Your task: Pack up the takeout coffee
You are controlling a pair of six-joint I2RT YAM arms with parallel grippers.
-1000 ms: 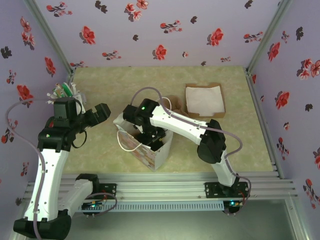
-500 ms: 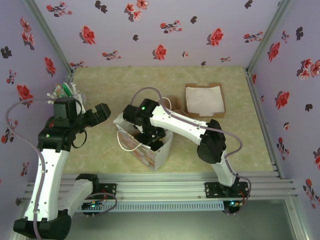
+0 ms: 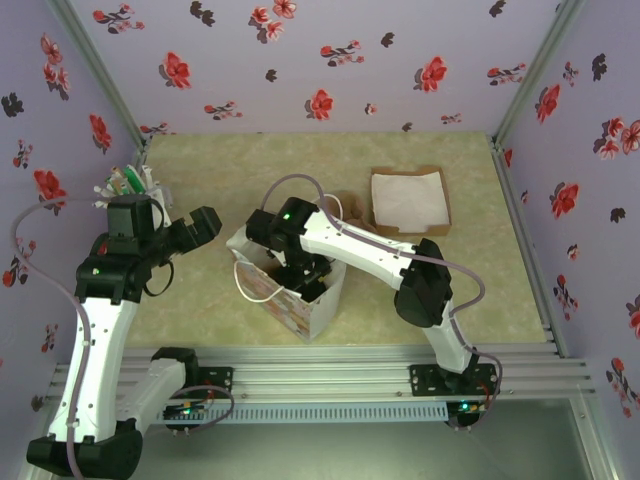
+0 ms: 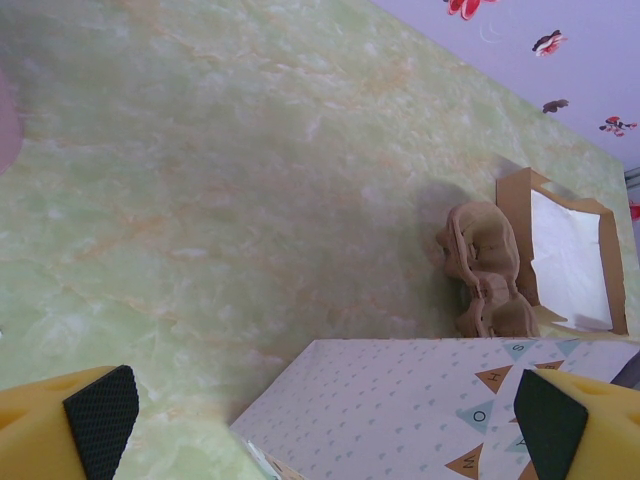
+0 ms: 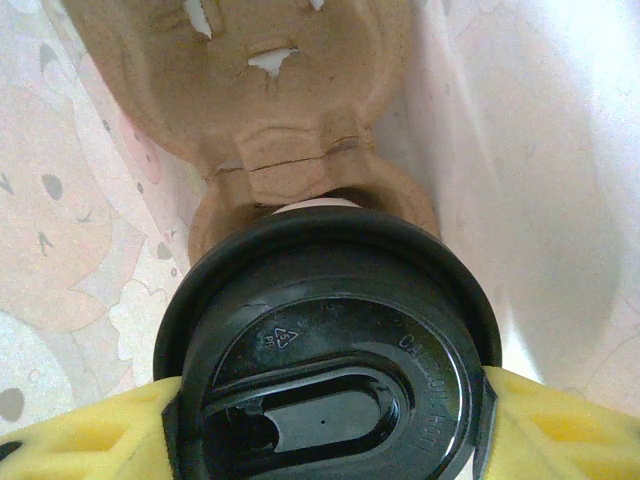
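My right claw (image 5: 320, 432) is down inside the paper bag (image 3: 305, 305). It is clamped on the black lid of the takeout coffee (image 5: 325, 330), which sits low in the bag over a ring of the cardboard carrier (image 5: 280, 90). My left claw (image 4: 325, 420) hangs spread wide and empty above the tabletop (image 4: 200, 180), at the bag's 9 o'clock.
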